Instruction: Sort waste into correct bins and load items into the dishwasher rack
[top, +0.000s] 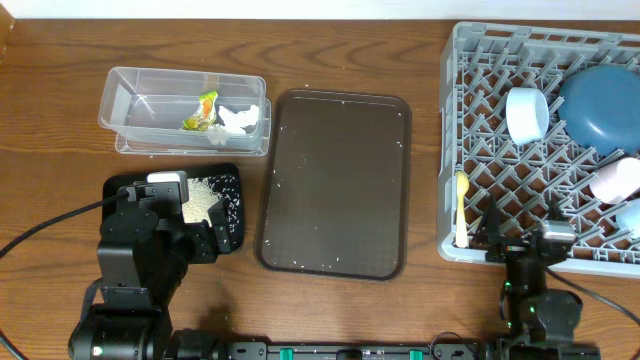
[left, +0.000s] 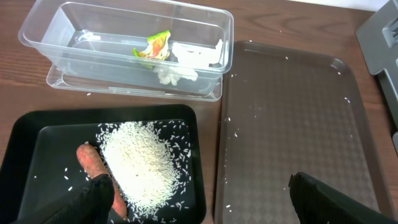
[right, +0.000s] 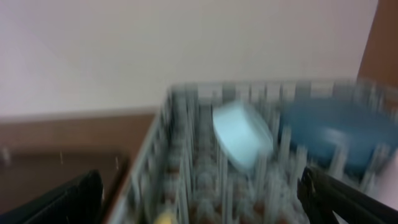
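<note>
**A:** Why's the rice (left: 140, 165) sharing the black tray (left: 53, 140) with the carrot (left: 92, 165)?

**B:** Food scraps together, probably. Wrapper (left: 155, 46) is in the tub (left: 93, 62), bowl (top: 600, 100) in the rack (top: 480, 150). Left fingers (left: 87, 202) and right fingers (right: 354, 199) gape open, empty.

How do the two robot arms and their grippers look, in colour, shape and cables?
The left arm and the right arm are black, built of rounded, blocky segments. Each carries a pale grey block near the wrist. A thin black cable runs from the left arm. The left gripper's fingers and the right gripper's fingers are dark, matte and tapered.
</note>
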